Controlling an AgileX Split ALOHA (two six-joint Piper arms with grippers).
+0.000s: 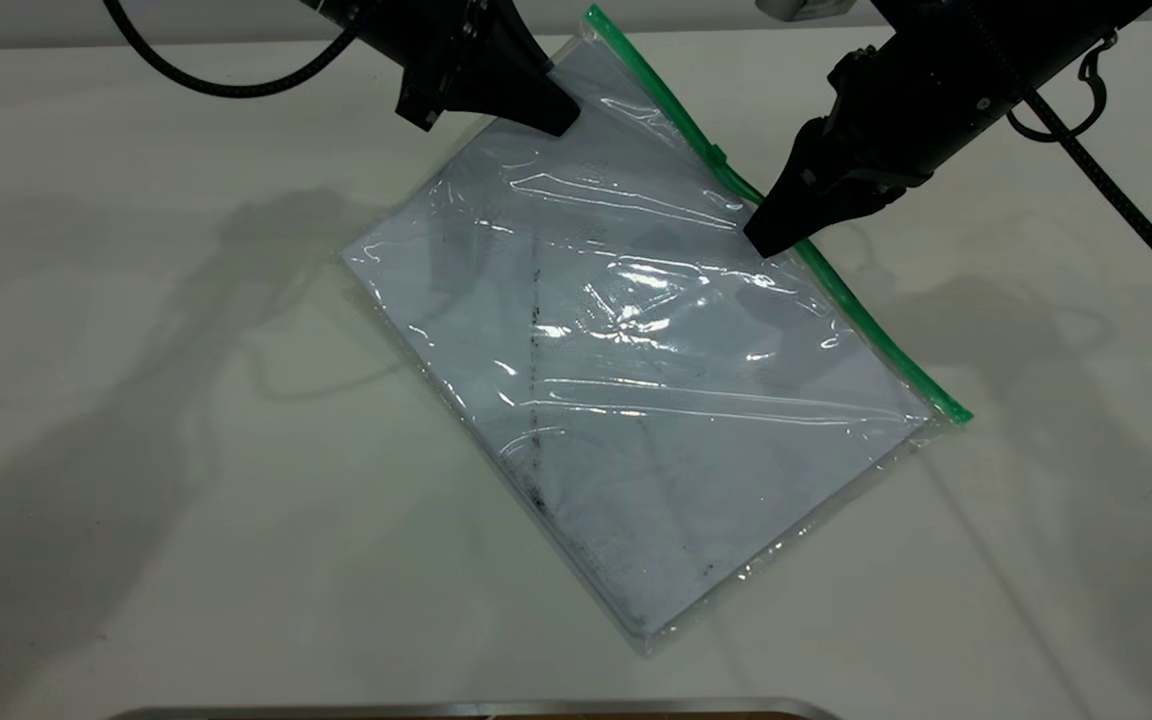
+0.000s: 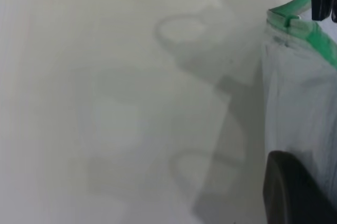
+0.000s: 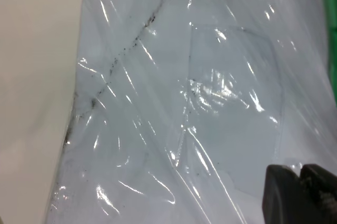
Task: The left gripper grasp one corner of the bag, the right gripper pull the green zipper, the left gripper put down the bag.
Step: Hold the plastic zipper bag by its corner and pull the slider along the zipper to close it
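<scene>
Here, bag (image 1: 636, 380) is held up off desk (image 1: 136, 400) at its upper edges, skewed diagonally, white paper inside, dark smudge line across plastic. Green zipper (image 1: 836, 280) runs along bag's far-right long edge; small slider tab (image 1: 717, 153) sits on that strip near bag's upper corner. Left gripper (image 1: 556, 115) at bag's upper corner, jaws pinched shut on bag edge beside zipper end. Right gripper (image 1: 766, 235) over bag, tip touching plastic just beside zipper, below slider tab; jaws closed, pinching the plastic.
</scene>
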